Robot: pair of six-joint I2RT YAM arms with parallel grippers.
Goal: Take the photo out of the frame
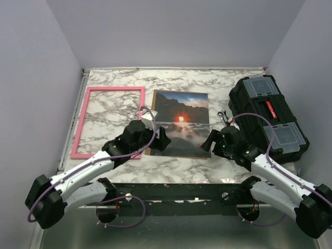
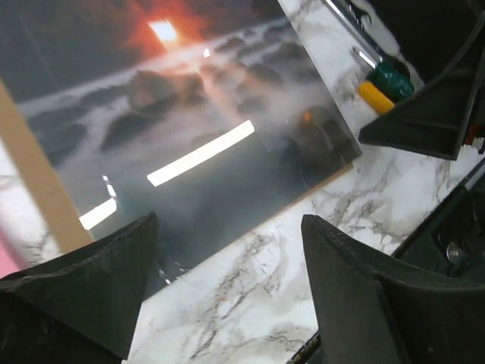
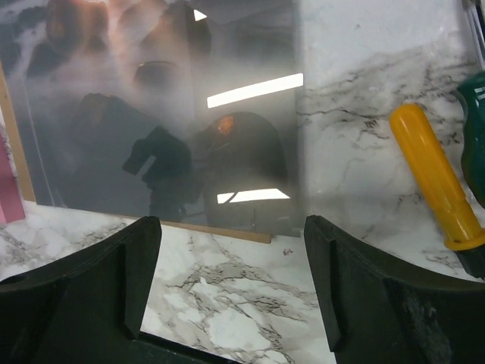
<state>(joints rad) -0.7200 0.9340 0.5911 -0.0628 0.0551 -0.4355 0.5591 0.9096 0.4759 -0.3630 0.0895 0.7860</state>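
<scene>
The pink frame (image 1: 114, 89) lies flat at the left of the marble table, and the marble shows through its opening. To its right the photo (image 1: 181, 116) lies face up on a brown backing board (image 1: 151, 151). My left gripper (image 1: 164, 140) hovers at the photo's near left corner, open and empty. In the left wrist view the photo (image 2: 189, 114) lies beyond the left gripper (image 2: 227, 227), with bare marble between its fingers. My right gripper (image 1: 210, 141) is at the photo's near right corner. It stands open over marble (image 3: 231, 227), just short of the photo (image 3: 151, 114).
A black toolbox (image 1: 267, 116) stands at the right of the table, close behind my right arm. A screwdriver with a yellow handle (image 3: 432, 178) lies on the marble to the right of the photo. The table's near edge lies nearer to me than both grippers.
</scene>
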